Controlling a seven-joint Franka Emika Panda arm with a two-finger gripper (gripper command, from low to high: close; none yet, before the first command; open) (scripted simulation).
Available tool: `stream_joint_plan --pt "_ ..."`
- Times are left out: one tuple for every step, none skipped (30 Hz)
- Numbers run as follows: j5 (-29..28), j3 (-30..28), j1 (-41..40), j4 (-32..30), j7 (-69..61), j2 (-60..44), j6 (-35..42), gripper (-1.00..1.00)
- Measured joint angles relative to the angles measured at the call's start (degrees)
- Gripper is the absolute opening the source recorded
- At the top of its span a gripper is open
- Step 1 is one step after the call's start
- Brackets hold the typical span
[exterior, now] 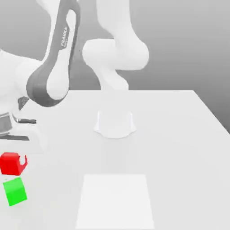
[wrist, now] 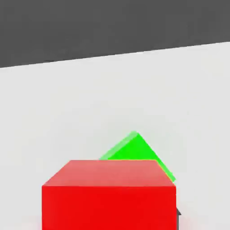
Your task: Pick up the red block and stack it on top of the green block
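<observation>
In the exterior view, the red block (exterior: pixel 11 164) hangs at the far left, just above the green block (exterior: pixel 15 191), which rests on the white table (exterior: pixel 179 134). A small gap shows between the two cubes. My gripper (exterior: pixel 16 157) comes down from the hand at the left edge and is shut on the red block, with a pale fingertip notching its top edge. In the hand view the red block (wrist: pixel 108 195) sits close up. The green block (wrist: pixel 134 150) peeks out behind it, turned at an angle to it.
The robot's white base (exterior: pixel 115 124) stands at the middle of the table, and the arm (exterior: pixel 54 67) arches over to the exterior view's left. A paler square patch (exterior: pixel 115 200) marks the table's front. The cubes lie close to the table's left edge.
</observation>
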State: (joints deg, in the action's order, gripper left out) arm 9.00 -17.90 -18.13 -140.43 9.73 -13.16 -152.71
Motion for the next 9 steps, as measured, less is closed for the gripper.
stream_joint_plan --pt "1.4 0.9 -0.7 0.2 -1.0 -2.0 -1.7 -1.00" --pt "2.5 1.7 -1.4 0.3 -1.8 -3.7 -3.1 1.00" --pt "2.5 1.7 -1.4 0.3 -1.8 -3.7 -3.1 1.00" --pt "2.5 1.7 -1.4 0.3 -1.8 -3.7 -3.1 1.00" --pt "2.5 1.7 -1.4 0.3 -1.8 -3.7 -3.1 1.00" --pt "2.5 1.7 -1.4 0.3 -1.8 -3.7 -3.1 1.00" --pt "2.5 1.7 -1.4 0.3 -1.8 -3.7 -3.1 1.00" --pt "3.1 2.0 -1.6 0.4 -2.2 -4.5 -3.9 1.00" --pt "2.7 1.7 -1.4 0.4 -1.9 -3.9 -3.3 1.00"
